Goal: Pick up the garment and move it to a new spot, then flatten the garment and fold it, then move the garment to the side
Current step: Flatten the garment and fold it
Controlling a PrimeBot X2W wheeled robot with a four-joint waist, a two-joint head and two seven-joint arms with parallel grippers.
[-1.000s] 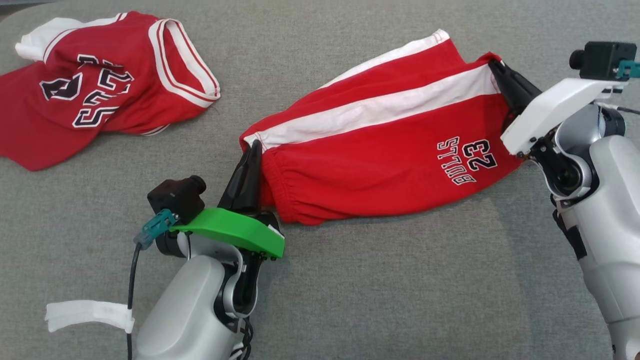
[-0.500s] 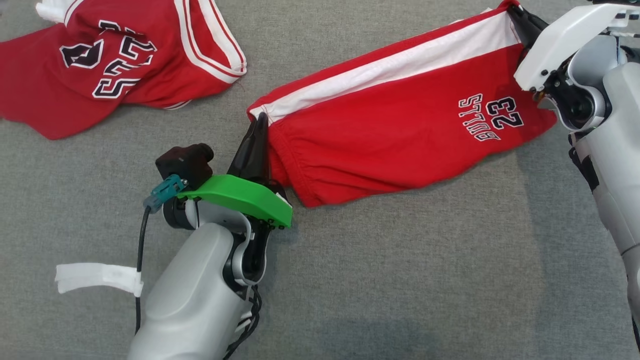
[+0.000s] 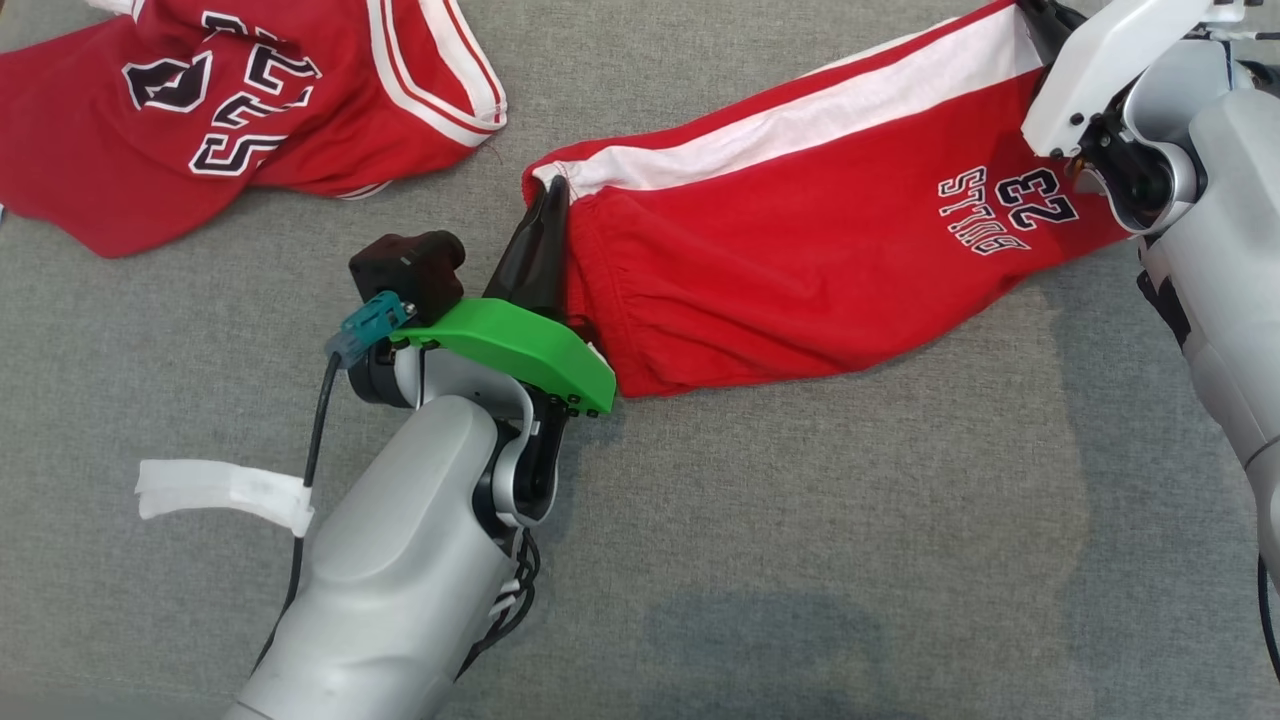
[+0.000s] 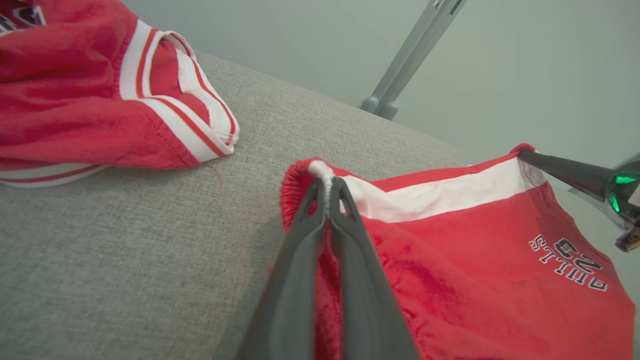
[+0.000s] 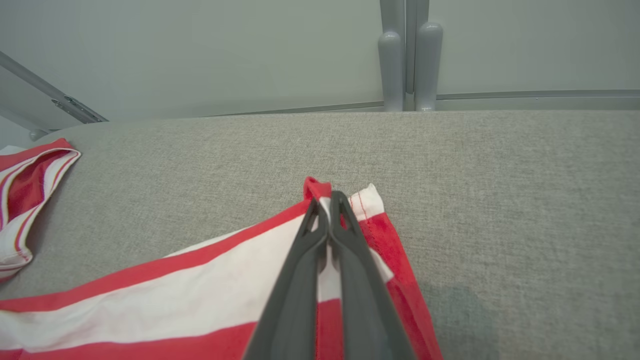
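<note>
The garment [image 3: 800, 250] is a pair of red shorts with a white side stripe and "BULLS 23" print, stretched between both grippers over the grey surface. My left gripper [image 3: 553, 195] is shut on the waistband corner [image 4: 320, 172] at the shorts' left end. My right gripper [image 3: 1035, 12] is shut on the hem corner [image 5: 325, 192] at the upper right end. In the left wrist view the right gripper's fingers [image 4: 565, 172] pinch the far corner. The shorts [image 5: 200, 295] hang a little slack along the stripe and sag along their lower edge.
A red jersey [image 3: 230, 110] with white trim lies crumpled at the upper left, also in the left wrist view [image 4: 100, 100]. The grey padded table [image 3: 800, 550] has open room in front. Beyond its far edge stand grey metal posts [image 5: 407, 60] against a pale wall.
The head camera has shifted, so the whole picture slid. Both grippers keep their grip on the shorts, which are a little slacker between them.
</note>
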